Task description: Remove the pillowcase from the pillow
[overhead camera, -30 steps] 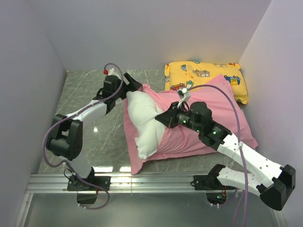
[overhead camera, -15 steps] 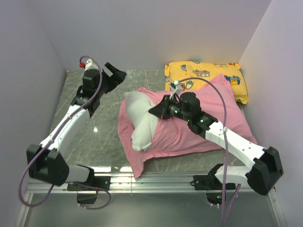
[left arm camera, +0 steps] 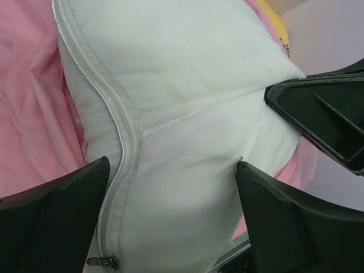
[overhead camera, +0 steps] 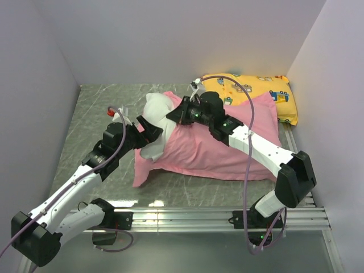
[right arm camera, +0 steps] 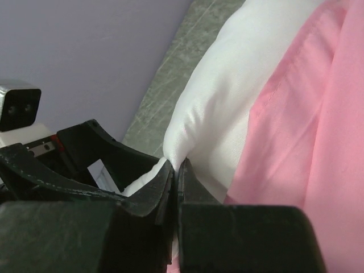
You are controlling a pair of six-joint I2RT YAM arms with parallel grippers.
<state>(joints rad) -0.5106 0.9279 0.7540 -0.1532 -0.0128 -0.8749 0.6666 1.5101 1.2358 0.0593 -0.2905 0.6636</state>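
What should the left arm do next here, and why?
Probably close the left fingers on the pillow: they stand wide open astride its bare white end, which pokes out of the pink pillowcase, while the right fingers pinch its fabric. A second hold would likely help pull the cover off.

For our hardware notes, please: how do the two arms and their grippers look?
The left arm and right arm match: white tubular links joined by black joint housings, each trailed by a loose lilac cable. The left gripper and right gripper are black with two wedge-shaped fingers. A red cap sits near the left wrist; small green lights show on the right.
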